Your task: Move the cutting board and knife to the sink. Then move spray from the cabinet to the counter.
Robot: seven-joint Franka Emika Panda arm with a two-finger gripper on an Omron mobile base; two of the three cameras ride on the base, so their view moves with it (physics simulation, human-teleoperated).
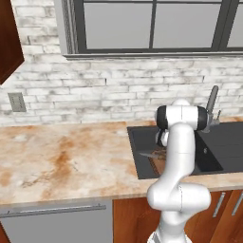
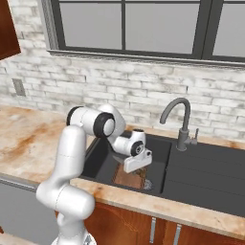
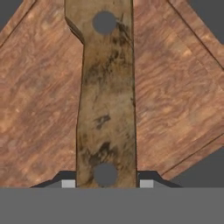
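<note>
Knife-to-sink is the step in hand: the two-finger gripper (image 3: 107, 183) pinches the worn brown wooden handle of the knife (image 3: 106, 100), a fingertip at each side. Directly beneath it lies the dark-brown rectangular wooden cutting board (image 3: 39, 100), already inside the dark grey rectangular sink (image 2: 191, 167). Judging from this, the next move calls for spreading the jaws to release. No writing or labels are legible.

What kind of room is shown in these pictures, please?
A kitchen, most likely: a dark sink with a curved faucet is set into a stone-look counter, under a window in a white brick wall.
</note>
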